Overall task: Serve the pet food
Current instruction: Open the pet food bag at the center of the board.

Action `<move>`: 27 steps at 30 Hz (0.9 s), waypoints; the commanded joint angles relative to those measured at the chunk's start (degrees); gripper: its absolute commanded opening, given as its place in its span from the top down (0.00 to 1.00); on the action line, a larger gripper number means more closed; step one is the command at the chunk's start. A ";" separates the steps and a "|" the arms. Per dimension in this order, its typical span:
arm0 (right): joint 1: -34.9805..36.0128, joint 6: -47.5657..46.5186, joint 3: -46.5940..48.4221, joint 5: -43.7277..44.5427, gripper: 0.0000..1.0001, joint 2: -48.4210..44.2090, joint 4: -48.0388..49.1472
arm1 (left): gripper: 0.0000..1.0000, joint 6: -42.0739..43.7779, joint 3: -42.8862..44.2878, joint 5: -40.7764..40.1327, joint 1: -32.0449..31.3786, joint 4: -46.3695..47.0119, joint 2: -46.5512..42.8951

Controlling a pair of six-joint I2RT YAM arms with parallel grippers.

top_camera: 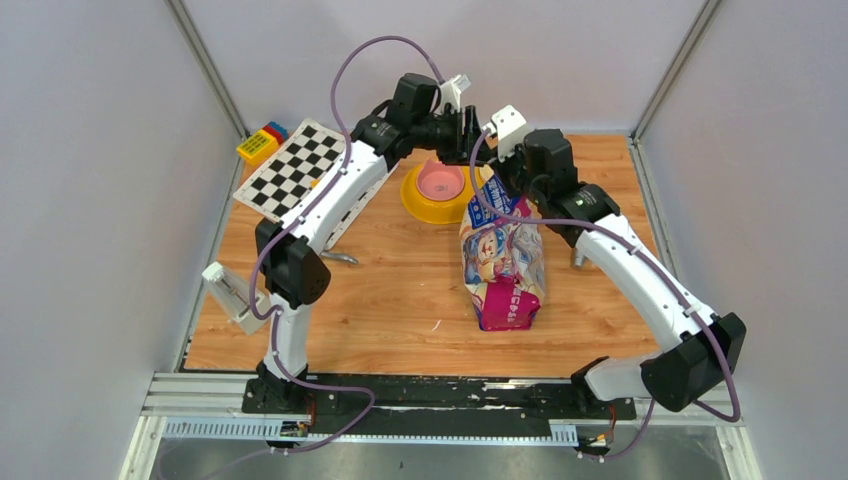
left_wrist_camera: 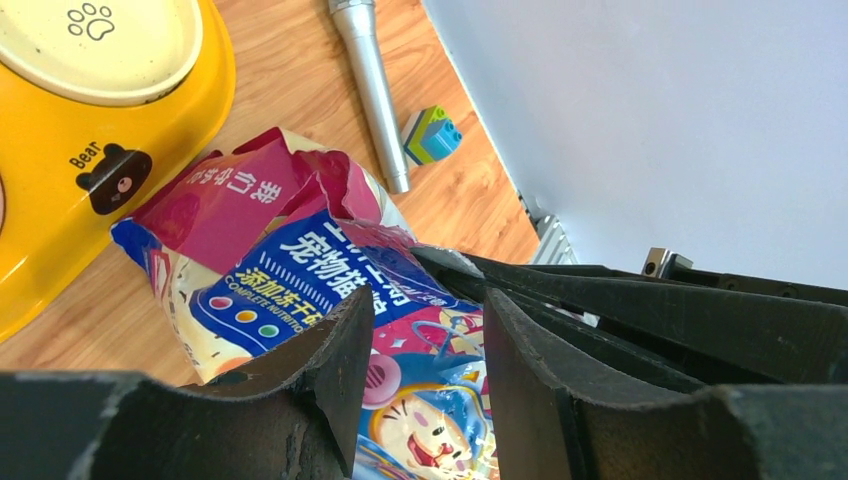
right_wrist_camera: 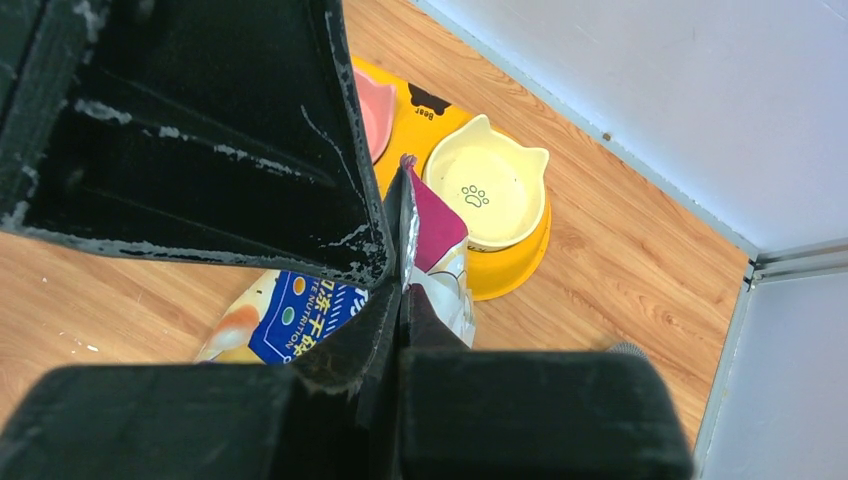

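Right pincer [right_wrist_camera: 396, 290] is pinching the bag's [top_camera: 503, 265] top edge, just beside the feeder [top_camera: 415, 205].
Left pincer [left_wrist_camera: 428, 320] is hovering spread over it, near the table's [top_camera: 400, 300] far edge.

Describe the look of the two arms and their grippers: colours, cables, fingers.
Both the left arm and the right arm have white links with bulky black joints. A thin purple cable loops along each. The left gripper and the right gripper have broad matte black fingers, scuffed whitish at the edges.
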 commanded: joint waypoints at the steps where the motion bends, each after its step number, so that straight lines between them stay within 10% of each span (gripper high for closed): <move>1: 0.63 0.34 -0.49 -1.95 1.00 -2.00 -0.55 | 0.47 -0.71 2.60 1.15 0.36 2.24 -0.69; 27: 1.45 -0.60 1.97 1.39 1.00 -1.04 -0.50 | 0.52 2.87 0.59 -3.84 -0.14 -1.15 1.27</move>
